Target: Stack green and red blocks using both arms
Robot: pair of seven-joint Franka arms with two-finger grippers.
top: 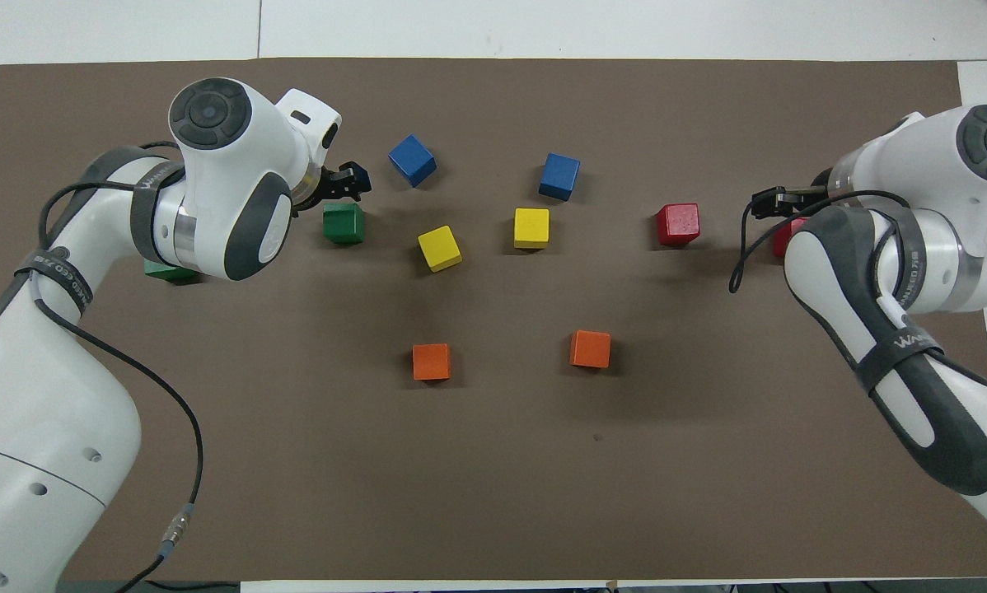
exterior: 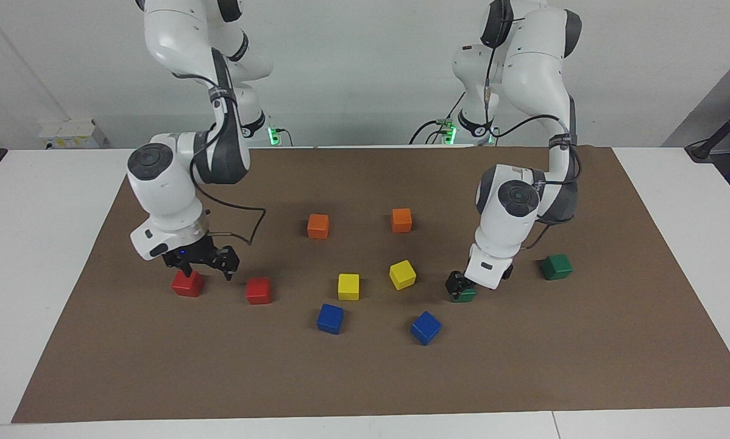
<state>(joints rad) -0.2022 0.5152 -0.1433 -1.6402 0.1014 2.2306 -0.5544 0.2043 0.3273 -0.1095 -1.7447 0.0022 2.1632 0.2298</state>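
Two red blocks lie toward the right arm's end of the brown mat: one [exterior: 187,284] right under my right gripper [exterior: 208,270], which is open and well above it, and one [exterior: 258,291] beside it. In the overhead view the right gripper [top: 772,200] is beside the free red block [top: 678,224], and the other red block [top: 782,240] is mostly hidden by the arm. My left gripper [exterior: 457,284] is open just over a green block [exterior: 466,296], also in the overhead view [top: 343,223]. The second green block [exterior: 556,267] lies nearer the left arm's end, half hidden in the overhead view [top: 168,272].
Between the arms lie two orange cubes [exterior: 318,226] [exterior: 401,220], two yellow cubes [exterior: 348,286] [exterior: 402,274] and two blue cubes [exterior: 330,318] [exterior: 425,327]. All stand on the brown mat [exterior: 365,378], which covers a white table.
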